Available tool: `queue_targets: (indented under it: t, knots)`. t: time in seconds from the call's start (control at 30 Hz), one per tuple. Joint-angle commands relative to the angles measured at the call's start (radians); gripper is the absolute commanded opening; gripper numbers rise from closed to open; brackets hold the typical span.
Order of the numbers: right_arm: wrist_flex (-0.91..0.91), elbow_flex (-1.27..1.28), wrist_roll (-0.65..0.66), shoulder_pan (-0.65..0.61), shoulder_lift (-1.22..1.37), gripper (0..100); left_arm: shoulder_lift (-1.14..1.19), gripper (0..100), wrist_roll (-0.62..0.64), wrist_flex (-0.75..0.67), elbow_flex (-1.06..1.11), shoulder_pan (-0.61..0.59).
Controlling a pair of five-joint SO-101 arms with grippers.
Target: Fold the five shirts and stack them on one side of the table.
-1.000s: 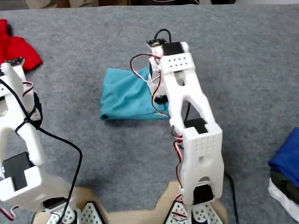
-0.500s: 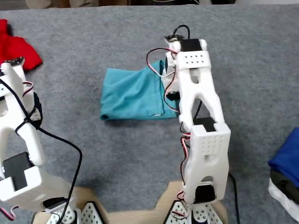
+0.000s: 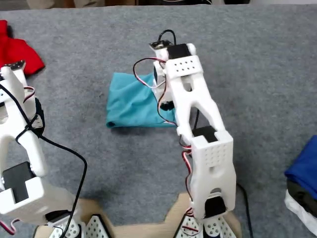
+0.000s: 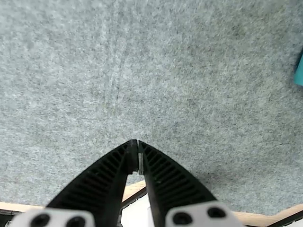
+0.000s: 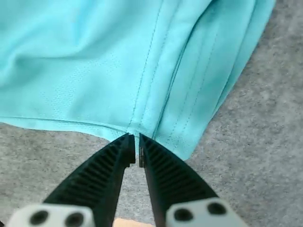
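Observation:
A teal shirt (image 3: pixel 131 101), partly folded, lies on the grey felt table (image 3: pixel 257 74) at mid-table. My right arm (image 3: pixel 190 94) stretches over its right side. In the right wrist view my right gripper (image 5: pixel 136 142) is shut, its tips pinching the hem of the teal shirt (image 5: pixel 118 66) at a seam. My left arm (image 3: pixel 20 124) stands at the left edge. My left gripper (image 4: pixel 137 146) is shut above bare felt with nothing in it, and a sliver of the teal shirt (image 4: pixel 299 71) shows far off.
A red shirt (image 3: pixel 17 52) lies bunched at the far left corner. At the right edge sits a pile with a blue shirt (image 3: pixel 304 168) over dark and white cloth. The wooden arm base (image 3: pixel 129 223) lines the front edge.
The right arm swung right, drawing the teal shirt's right edge out, then came back left. The shirt is narrower again. The left arm has stayed still.

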Motion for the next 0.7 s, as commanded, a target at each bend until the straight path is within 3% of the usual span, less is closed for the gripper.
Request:
queue_targets:
  t: [0.0, 0.47, 0.67]
  knots:
    - [0.021, 0.024, 0.002, -0.008, -0.008, 3.4, -0.048, 2, -0.009, 0.009, -0.006, -0.009]
    - [0.02, 0.068, -0.018, -0.008, -0.01, 4.1, -0.045, 2, -0.009, 0.009, -0.003, -0.006]
    - [0.02, 0.068, -0.02, -0.021, -0.012, 18.8, -0.045, 2, -0.009, 0.009, -0.003, -0.003]
